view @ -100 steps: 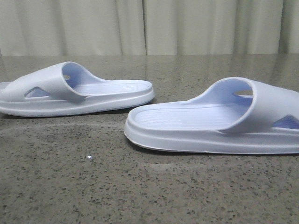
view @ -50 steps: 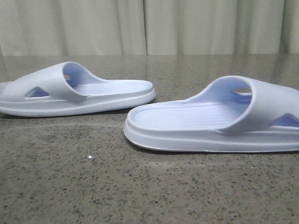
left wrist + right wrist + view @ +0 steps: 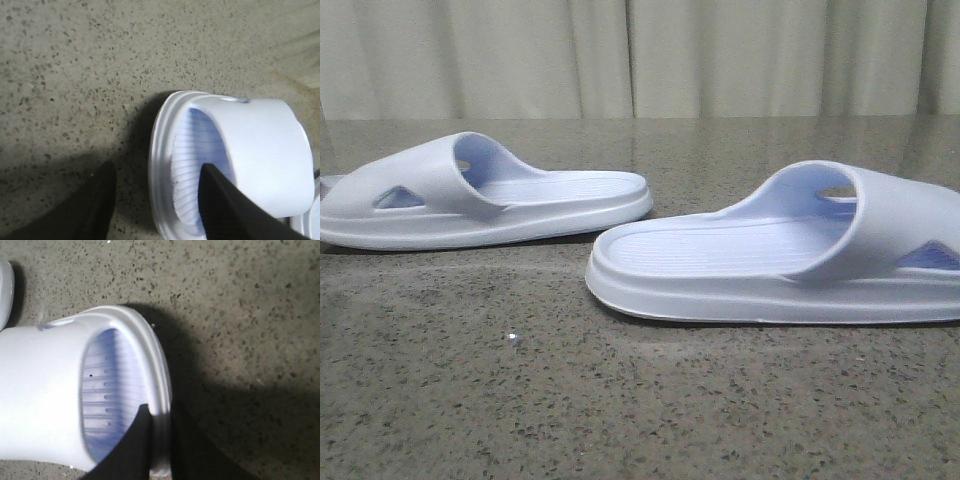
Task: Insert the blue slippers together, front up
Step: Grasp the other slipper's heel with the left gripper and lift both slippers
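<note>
Right slipper strap end sits slightly higher than before; right gripper pinches its side rim; left gripper spread, straddling left slipper rim.

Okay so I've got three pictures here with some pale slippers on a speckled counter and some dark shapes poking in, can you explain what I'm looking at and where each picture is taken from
This is a robot with two arms, each ending in a two-fingered gripper. One picture comes from a camera looking forward over the stone table, with a curtain behind. It shows two very pale blue slippers lying flat and apart: the left slipper farther back, the right slipper nearer.

The other two pictures come from cameras on the wrists, looking down past the fingers, which are the dark shapes. The left gripper has one finger inside its slipper on the ribbed footbed and one outside on the table, jaws apart around the rim. The right gripper straddles the rim of its slipper closely; I can't tell whether it is squeezing yet. Neither slipper looks lifted.
</note>
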